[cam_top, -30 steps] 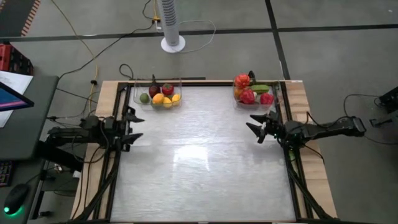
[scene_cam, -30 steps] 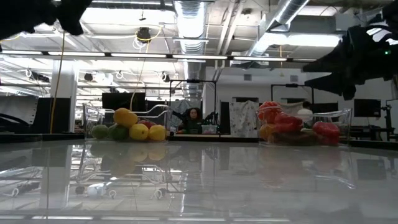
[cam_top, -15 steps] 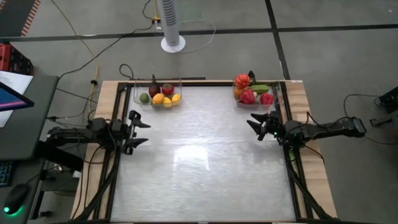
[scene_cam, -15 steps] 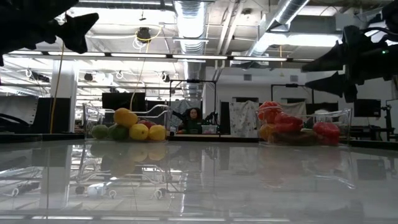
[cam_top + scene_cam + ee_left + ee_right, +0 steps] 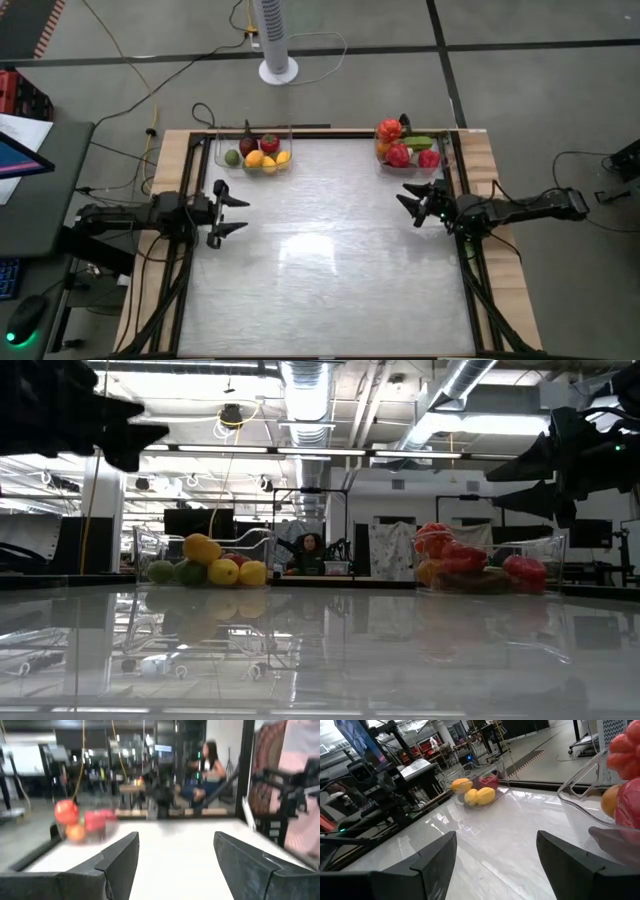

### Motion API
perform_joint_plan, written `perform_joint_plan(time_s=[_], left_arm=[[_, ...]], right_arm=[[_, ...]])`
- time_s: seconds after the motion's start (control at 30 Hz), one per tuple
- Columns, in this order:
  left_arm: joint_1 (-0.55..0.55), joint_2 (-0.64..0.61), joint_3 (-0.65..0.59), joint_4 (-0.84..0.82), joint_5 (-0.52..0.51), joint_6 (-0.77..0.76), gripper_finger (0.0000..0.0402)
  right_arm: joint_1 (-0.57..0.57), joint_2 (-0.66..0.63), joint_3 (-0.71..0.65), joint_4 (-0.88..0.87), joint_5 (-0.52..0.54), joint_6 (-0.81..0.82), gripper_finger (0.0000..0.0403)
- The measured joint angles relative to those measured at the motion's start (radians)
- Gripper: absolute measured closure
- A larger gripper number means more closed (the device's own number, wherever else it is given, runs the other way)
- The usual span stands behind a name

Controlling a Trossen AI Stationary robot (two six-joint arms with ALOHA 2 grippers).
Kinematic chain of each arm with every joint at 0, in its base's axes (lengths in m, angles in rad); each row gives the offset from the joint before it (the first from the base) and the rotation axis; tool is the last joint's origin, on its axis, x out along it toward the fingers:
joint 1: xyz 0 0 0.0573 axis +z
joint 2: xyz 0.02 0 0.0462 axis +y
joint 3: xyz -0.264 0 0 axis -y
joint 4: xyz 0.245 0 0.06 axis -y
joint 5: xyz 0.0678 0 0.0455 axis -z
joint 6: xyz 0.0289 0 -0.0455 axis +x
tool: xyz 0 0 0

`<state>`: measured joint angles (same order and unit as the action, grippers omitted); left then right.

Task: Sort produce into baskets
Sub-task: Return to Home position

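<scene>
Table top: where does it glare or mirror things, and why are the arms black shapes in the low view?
High view: pale glare patch on the table. Low view: the left bin is mirrored in it; the left gripper and right gripper are backlit by ceiling lights.

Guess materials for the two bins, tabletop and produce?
Left bin and right bin: clear rigid plastic, apparently; contents show through the walls, rims glint. Tabletop: glossy whitish sheet, laminate or coated board perhaps; it mirrors the bins. Produce: probably smooth moulded plastic, evenly coloured with slight sheen.
</scene>
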<state>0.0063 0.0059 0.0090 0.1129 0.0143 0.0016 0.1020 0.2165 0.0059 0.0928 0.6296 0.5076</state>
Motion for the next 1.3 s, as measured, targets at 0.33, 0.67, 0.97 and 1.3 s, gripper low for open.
perform_joint_plan(time_s=[0.33,0.67,0.97,1.3], left_arm=[[0.0,0.007,0.0,-0.086,-0.03,0.004,0.0157],[0.0,0.007,-0.001,-0.085,-0.029,0.002,0.0157],[0.0,0.007,-0.001,-0.085,-0.029,-0.002,0.0157],[0.0,0.007,-0.002,-0.085,-0.029,-0.002,0.0157]], right_arm=[[0.0,0.0,-0.001,-0.005,-0.001,0.0,0.0101],[0.0,0.0,-0.001,-0.006,-0.001,-0.001,0.0101],[0.0,0.0,-0.002,-0.007,-0.002,-0.003,0.0101],[0.0,0.0,-0.002,-0.009,-0.002,-0.002,0.0101]])
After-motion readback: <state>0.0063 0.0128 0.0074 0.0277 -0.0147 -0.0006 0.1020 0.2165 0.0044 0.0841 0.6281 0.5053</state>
